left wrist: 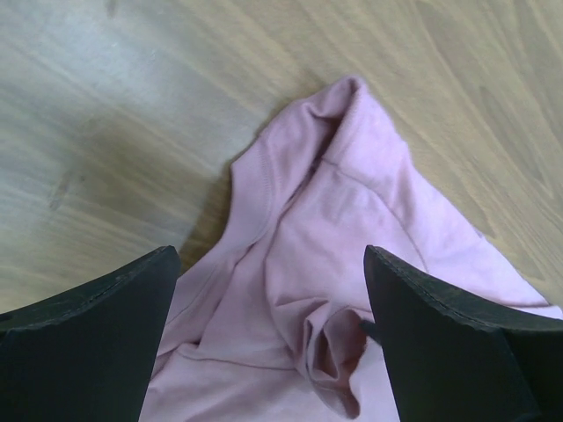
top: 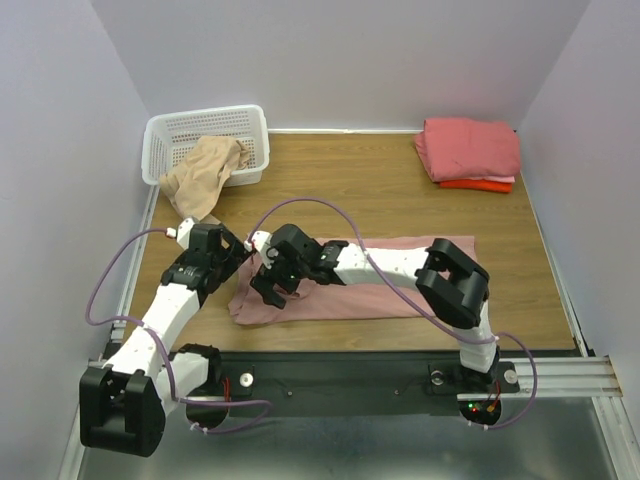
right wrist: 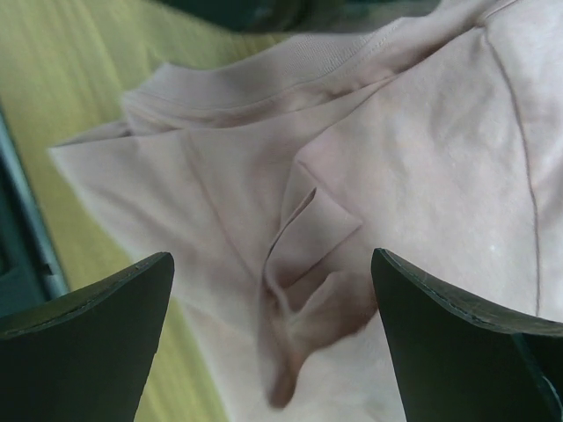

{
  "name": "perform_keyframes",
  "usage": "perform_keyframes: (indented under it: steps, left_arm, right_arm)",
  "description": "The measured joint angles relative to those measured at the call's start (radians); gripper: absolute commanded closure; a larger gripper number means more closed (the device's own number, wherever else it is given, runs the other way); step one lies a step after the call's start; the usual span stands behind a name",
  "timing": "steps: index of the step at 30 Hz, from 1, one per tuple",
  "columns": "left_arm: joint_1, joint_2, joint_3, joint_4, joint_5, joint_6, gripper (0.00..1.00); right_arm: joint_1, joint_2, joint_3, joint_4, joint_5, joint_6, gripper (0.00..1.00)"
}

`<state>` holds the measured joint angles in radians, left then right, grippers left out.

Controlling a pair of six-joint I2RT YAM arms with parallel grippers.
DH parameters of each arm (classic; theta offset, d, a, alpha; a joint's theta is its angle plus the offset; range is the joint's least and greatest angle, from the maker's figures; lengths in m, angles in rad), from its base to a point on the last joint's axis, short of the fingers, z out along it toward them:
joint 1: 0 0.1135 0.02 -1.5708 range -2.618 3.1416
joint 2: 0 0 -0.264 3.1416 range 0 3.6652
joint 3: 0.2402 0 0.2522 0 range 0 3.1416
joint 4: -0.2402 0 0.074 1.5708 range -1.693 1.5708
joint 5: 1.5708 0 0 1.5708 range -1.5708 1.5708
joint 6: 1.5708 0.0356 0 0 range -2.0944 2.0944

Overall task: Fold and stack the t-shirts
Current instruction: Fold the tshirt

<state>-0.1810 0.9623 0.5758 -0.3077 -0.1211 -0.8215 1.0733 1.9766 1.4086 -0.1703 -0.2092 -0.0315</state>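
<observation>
The pink shirt (top: 350,300) lies on the counter (top: 400,190), its crumpled end just below the left fingers (left wrist: 97,343) and the right fingers (right wrist: 88,334). Both pairs are spread wide, holding nothing. I think each should go down over one layer of cloth, then pinch.

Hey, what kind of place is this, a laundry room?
Probably a robot lab test cell, not a laundry room: bare white walls box in a wooden table, and the left arm and right arm are mounted on a metal rail.
</observation>
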Motion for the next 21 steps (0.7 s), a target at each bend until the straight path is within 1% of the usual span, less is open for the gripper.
perform_keyframes:
  steps: [8,11,14,21]
  left_arm:
    - [0.003,-0.002,-0.017,-0.057,-0.059,-0.038,0.02]
    - [0.005,-0.013,-0.026,-0.061,-0.064,-0.045,0.02]
    - [0.005,-0.023,-0.026,-0.063,-0.066,-0.049,0.02]
    - [0.005,-0.030,-0.026,-0.069,-0.068,-0.055,0.02]
  right_arm:
    - [0.000,0.106,0.055,-0.027,0.043,-0.025,0.00]
    - [0.000,0.111,0.053,-0.038,0.049,-0.021,0.00]
    - [0.000,0.080,0.014,-0.039,0.049,0.000,0.00]
    - [0.000,-0.066,-0.103,-0.072,0.034,0.105,0.00]
